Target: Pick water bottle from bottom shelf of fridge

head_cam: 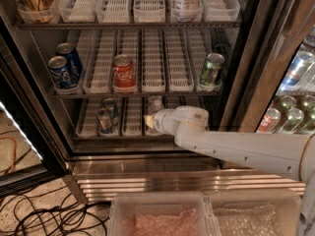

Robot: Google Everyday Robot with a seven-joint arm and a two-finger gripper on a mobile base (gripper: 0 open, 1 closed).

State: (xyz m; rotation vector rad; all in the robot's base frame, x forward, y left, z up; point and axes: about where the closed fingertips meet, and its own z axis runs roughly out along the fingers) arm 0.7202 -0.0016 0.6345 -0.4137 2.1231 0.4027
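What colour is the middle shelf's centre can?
Red can, camera view; the gripper sits at the bottom shelf below.

Small clear water bottle [155, 104] stands upright mid bottom shelf [132, 118] of the fridge [142, 167], with the gripper [149, 121] just in front hiding its lower half.

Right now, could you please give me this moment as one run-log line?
arm: inside fridge | gripper: at water bottle, bottom shelf | bottle: upright on shelf | grasp: unconfirmed
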